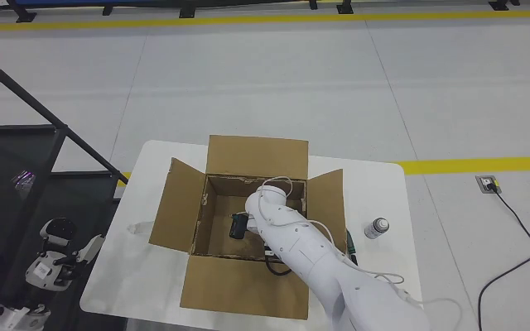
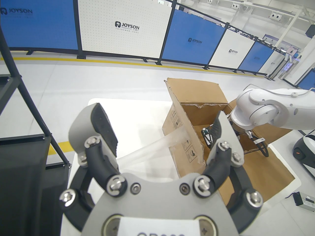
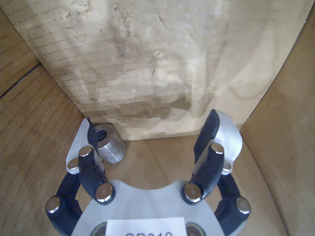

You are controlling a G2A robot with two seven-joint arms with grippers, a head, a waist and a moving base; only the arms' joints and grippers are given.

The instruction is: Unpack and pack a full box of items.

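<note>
The right gripper is held open deep in the box, where the small metal cylinder lies on the floor, just beside one finger. The jaws should be shifted until it is centred between them, then closed. The left gripper is open, outside the box.

Top view: high above, looking down on table and open cardboard box. Left wrist view: beside the table, facing across left gripper toward box and right arm; both shared with top view. Right wrist view: inside box, close to its wall.
</note>
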